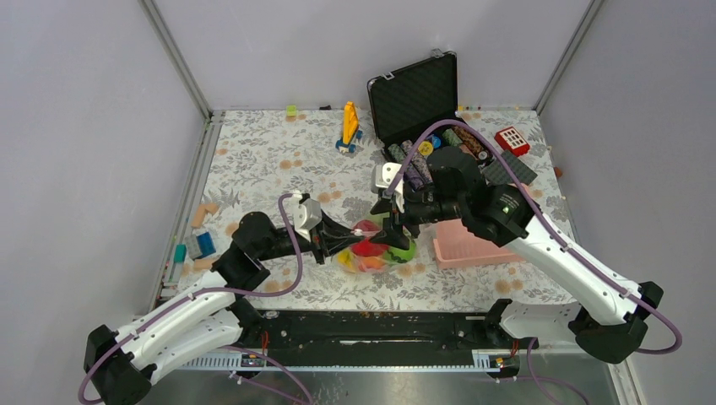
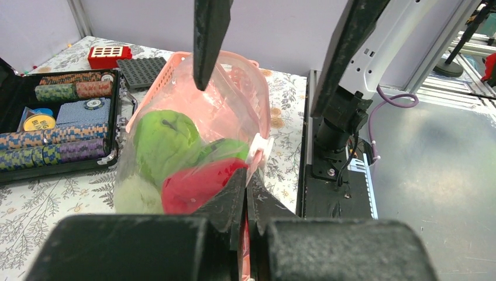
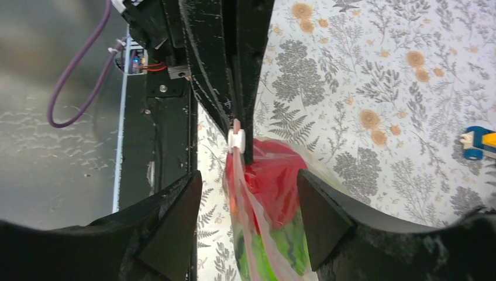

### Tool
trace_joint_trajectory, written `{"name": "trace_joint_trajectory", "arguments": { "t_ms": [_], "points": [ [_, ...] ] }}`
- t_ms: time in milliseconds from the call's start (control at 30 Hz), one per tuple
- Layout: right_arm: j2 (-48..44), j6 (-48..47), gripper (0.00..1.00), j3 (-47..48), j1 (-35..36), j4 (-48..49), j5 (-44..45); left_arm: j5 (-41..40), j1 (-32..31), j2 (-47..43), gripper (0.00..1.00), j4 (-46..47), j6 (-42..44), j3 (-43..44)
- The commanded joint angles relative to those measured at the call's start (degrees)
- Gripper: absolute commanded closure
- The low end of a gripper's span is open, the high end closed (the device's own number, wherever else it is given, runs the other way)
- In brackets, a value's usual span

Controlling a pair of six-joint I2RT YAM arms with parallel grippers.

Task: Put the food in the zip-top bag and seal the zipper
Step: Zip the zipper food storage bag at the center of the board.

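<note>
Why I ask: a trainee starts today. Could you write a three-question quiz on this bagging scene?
1. True or false: the right gripper is shut on the zip-top bag.
2. In the top view, what sits just right of the bag? A pink basket; B blue bowl; C wooden box.
3. Fill in: the left gripper pinches the bag's ____.
Key: 1 false, it is open, astride the bag; 2 A; 3 zipper.

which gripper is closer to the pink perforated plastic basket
Right. The right gripper hangs open over the clear zip-top bag beside the pink perforated basket; the left gripper is beyond the bag, shut on its pink zipper.
</note>
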Motion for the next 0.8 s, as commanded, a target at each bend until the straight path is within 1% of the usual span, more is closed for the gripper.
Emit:
{"name": "trace_joint_trajectory", "arguments": {
  "t_ms": [0,200,400,533,633,667,767],
  "points": [
    [0.7,3.2,0.32,1.7,0.2,2.7,-4.6,-1.0,0.0,-1.5,1.00,0.0,1.3,3.4],
    [3.8,4.0,0.34,4.1,1.1,2.6,-4.0,-1.1,0.0,-1.6,1.00,-0.2,1.0,3.6],
    [5.5,2.3,0.35,4.0,2.8,3.6,-2.6,-3.2,0.0,-1.8,1.00,-0.3,0.3,3.5],
    [6.3,1.7,0.38,4.2,3.9,3.6,-1.1,-3.7,0.0,-2.2,1.00,-0.5,0.2,3.7],
    [6.9,2.0,0.43,4.6,4.4,3.9,0.0,-3.9,-0.1,-2.4,1.00,-0.6,0.2,3.6],
    [7.1,2.2,0.47,4.7,4.5,3.9,0.3,-3.8,0.0,-2.5,1.00,-0.6,0.2,3.5],
    [7.7,3.1,0.62,4.9,4.6,4.2,1.2,-3.6,0.0,-2.8,1.00,-0.7,0.3,3.5]
  ]
}}
